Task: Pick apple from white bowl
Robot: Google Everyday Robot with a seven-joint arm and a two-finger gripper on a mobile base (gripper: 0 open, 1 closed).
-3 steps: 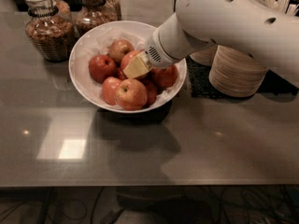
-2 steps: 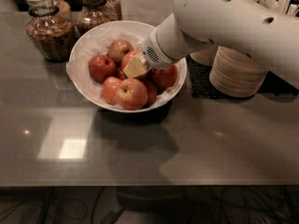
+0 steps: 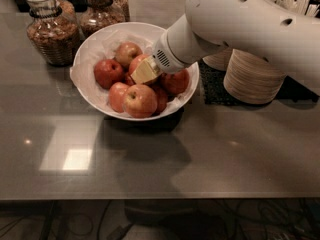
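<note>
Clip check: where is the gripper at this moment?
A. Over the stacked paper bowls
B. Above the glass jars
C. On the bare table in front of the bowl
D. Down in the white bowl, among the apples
D: the gripper sits inside the rim of the white bowl, right against the apples piled there.

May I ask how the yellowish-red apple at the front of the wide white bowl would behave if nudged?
Round and propped on neighbours, the apple probably rolls. Its smooth skin may slip. The gripper is behind it, inside the bowl.
</note>
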